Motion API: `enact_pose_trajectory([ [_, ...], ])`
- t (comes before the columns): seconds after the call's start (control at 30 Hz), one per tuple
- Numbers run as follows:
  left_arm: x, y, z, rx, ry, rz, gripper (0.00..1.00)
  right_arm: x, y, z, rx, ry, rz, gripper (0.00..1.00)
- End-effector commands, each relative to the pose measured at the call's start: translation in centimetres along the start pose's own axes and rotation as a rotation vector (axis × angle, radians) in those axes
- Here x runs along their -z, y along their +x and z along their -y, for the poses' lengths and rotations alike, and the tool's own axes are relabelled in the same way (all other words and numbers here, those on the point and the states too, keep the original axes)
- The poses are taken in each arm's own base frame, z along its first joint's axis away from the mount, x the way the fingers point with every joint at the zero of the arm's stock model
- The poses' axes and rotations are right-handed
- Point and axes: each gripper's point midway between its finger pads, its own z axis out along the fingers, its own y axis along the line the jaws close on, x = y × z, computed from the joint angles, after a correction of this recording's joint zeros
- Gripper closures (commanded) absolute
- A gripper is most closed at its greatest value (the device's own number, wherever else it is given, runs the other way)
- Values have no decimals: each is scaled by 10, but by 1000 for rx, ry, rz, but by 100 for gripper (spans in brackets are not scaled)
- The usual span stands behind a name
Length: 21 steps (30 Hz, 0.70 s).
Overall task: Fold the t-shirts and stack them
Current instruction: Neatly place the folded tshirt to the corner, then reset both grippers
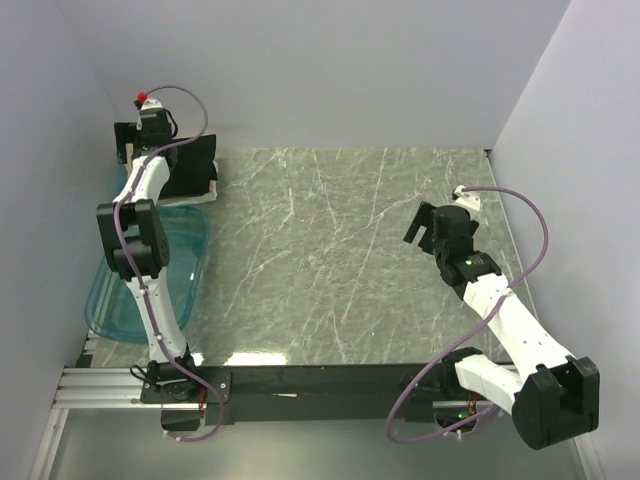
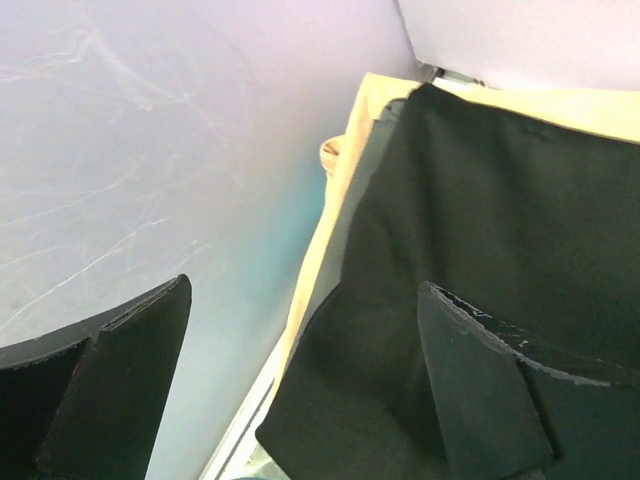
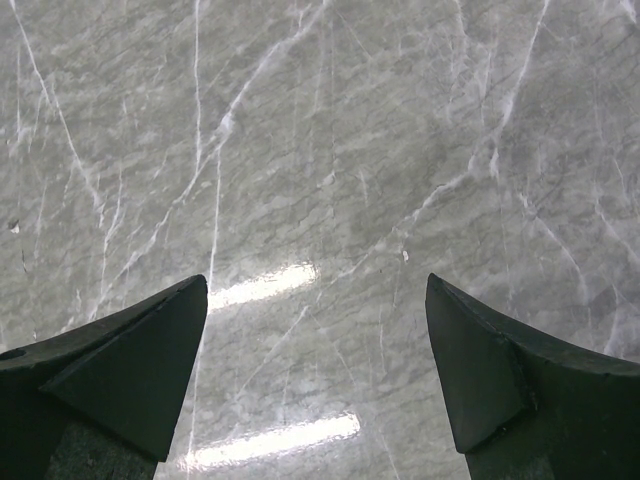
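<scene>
So the t-shirts are all sitting in a stack at the far-left corner of the tabletop [image 1: 320, 260], right up by the back wall. The black t-shirt [image 2: 500, 200] is on top, folded into a rectangle. There's a beige t-shirt [image 2: 560, 100] at the bottom with its edges poking out on two sides, and a thin strip of a grey-green t-shirt [image 2: 368, 175] shows between them along one edge. The left arm [image 1: 140, 240] is stretched all the way out to that corner, and the left fingers [image 2: 110, 390] are spread wide with nothing pinched between them. In the wrist view one finger is over the black shirt and the other is off to the side over bare surface. Honestly can't tell if that first one is touching the cloth or just above it. A clear blue tub [image 1: 190, 250] sits along the left edge of the tabletop, just beside the near side of the stack, with the left arm passing over it. The right arm [image 1: 500, 300] is over by the right edge, well apart from the shirts. The right fingers [image 3: 120, 390] are wide apart too, holding nothing, pointing down at plain marble.
</scene>
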Motion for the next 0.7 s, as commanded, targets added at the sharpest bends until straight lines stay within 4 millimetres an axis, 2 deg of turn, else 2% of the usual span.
enact_pose_trajectory([
  [0.0,34,-62,-45,171,-64,113,1,10,-29,-7,-16,-27,81,5],
  [0.03,41,-70,-45,210,-34,126,0,10,-27,-7,-16,-29,79,5],
  [0.1,48,-69,-43,225,6,112,1,13,-29,-8,-20,-46,84,5],
  [0.13,56,-76,-40,252,52,124,1,14,-28,-9,-20,-51,81,5],
  [0.2,65,-75,-33,298,107,104,1,17,-28,-11,-21,-65,81,5],
  [0.3,87,-85,-31,367,192,105,1,21,-28,-14,-28,-94,83,5],
  [0.4,119,-105,-33,483,283,143,0,25,-30,-16,-32,-115,92,5],
  [0.43,137,-112,-38,545,308,155,0,27,-31,-18,-37,-125,97,5],
  [0.5,162,-117,-30,640,355,163,1,30,-31,-19,-41,-138,99,4],
  [0.57,191,-110,-24,679,410,153,1,32,-32,-19,-47,-145,103,4],
  [0.6,209,-106,-9,690,457,145,1,33,-33,-20,-48,-150,104,4],
  [0.67,244,-83,8,715,529,139,1,37,-32,-23,-56,-171,100,4],
])
